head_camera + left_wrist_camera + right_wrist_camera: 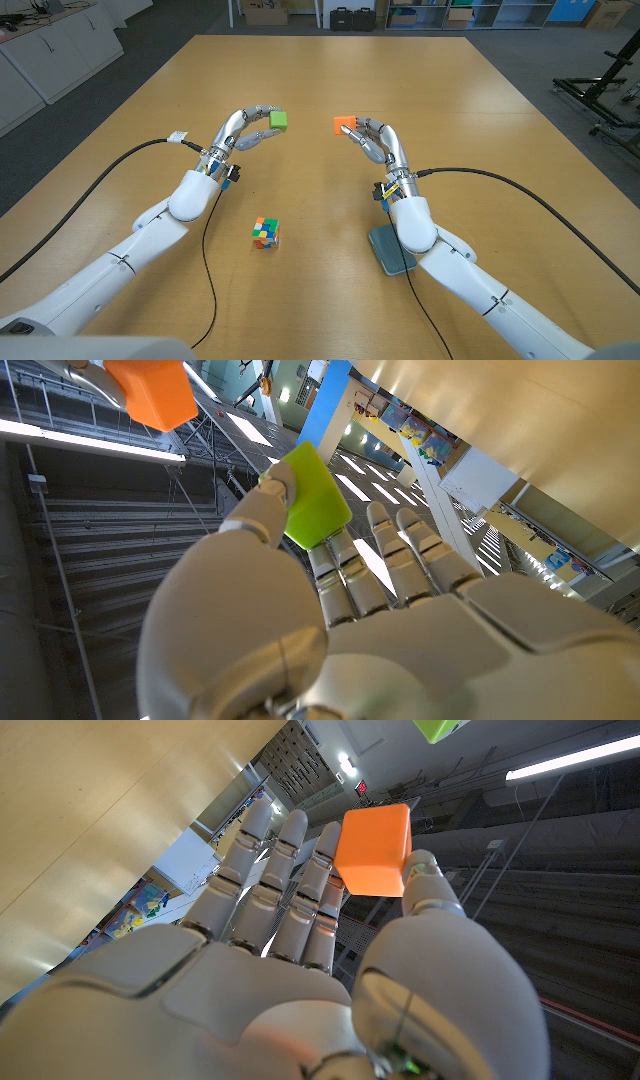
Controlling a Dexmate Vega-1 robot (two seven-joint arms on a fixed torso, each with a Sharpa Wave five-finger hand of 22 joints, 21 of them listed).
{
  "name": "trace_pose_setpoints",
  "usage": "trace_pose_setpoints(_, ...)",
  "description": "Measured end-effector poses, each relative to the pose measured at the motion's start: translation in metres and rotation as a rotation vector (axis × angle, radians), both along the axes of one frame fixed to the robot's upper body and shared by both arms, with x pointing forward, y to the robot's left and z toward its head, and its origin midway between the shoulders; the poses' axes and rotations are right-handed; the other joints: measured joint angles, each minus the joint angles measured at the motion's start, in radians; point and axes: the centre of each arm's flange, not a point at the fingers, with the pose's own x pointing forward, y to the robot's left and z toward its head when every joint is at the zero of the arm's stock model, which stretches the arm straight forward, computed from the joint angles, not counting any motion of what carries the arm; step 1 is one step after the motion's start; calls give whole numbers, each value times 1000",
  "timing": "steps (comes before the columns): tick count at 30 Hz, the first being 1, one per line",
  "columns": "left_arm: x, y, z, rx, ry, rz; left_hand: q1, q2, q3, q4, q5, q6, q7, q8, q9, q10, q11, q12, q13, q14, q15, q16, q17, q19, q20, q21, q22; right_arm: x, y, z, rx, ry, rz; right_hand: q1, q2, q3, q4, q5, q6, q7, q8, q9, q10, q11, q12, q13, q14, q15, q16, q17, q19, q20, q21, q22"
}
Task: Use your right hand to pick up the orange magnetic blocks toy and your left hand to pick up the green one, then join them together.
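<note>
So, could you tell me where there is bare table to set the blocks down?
Bare wood lies beyond both blocks and between the green block and orange block. It is crowded nearer the robot: the multicoloured cube and grey pad.

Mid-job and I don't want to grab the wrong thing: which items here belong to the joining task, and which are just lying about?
Job:
- green block, held by left hand
- orange block, held by right hand

Lying about:
- multicoloured cube on the table
- grey-blue pad under the right arm
</note>
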Motion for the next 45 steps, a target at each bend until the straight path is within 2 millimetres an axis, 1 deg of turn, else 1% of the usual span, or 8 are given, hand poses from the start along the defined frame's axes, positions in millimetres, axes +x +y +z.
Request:
trace_pose_setpoints(7,3,-4,-9,-58,5,-80,0,0,3,-3,2,0,0,-1,1,0,0,-3,0,0,0,0,0,0,0,-4,0,2,3,4,15,-12,37,0,0,0,0,1,0,0,0,0,0,0,0,0,0,0,0,0,0,0,0,0)
trace_pose_setpoints(13,3,-8,-12,-92,3,-159,1,-1,3,-3,2,4,4,-3,1,4,4,-7,0,4,-4,0,0,0,0,-5,0,6,6,6,25,-17,62,0,0,-1,-1,1,0,0,0,0,0,0,0,1,0,0,0,0,0,0,0,0)
trace_pose_setpoints(15,3,-10,-13,-105,2,-193,1,-1,3,-3,2,5,5,-3,1,4,4,-6,0,5,-5,0,0,0,0,-5,0,8,7,7,28,-17,71,0,0,-5,2,1,0,0,0,0,0,0,0,1,0,0,0,0,0,0,0,0)
trace_pose_setpoints(18,6,-12,-16,-122,9,-217,1,-1,3,-3,2,5,5,0,1,4,4,-3,0,5,-5,0,0,0,0,-5,0,9,8,8,31,-19,84,0,0,-6,2,1,0,0,0,0,0,0,0,1,0,0,0,0,0,0,0,0)
trace_pose_setpoints(30,7,-25,-18,-162,18,-362,3,-3,3,-3,1,5,5,3,0,6,6,-3,-1,5,-5,-5,0,0,0,-5,0,15,12,11,29,-31,113,0,0,-7,1,1,0,0,-2,0,0,0,-2,0,0,0,0,5,0,0,0,0)
trace_pose_setpoints(33,8,-28,-18,-165,24,-384,3,-2,3,-3,1,5,5,4,0,7,7,-3,-1,11,0,-5,2,0,0,-5,0,16,13,11,24,-39,114,0,0,-7,1,1,0,0,-2,0,0,0,-2,0,0,0,0,5,0,0,0,0)
trace_pose_setpoints(40,7,-36,-18,-156,57,-433,2,-2,3,-3,-1,6,6,4,0,7,7,-3,4,18,-7,-5,2,0,0,-5,0,13,17,12,4,-89,93,0,0,-7,1,1,0,0,-2,0,0,0,-3,0,0,0,0,5,-3,-3,0,0)
trace_pose_setpoints(45,7,-39,-16,-150,78,-457,2,-2,3,-3,-1,6,6,4,0,7,7,-5,5,23,-2,-5,2,0,0,-9,0,10,19,13,-17,-130,68,0,0,-12,4,1,0,0,-2,-1,0,0,-4,0,0,0,0,5,-4,-4,0,0)
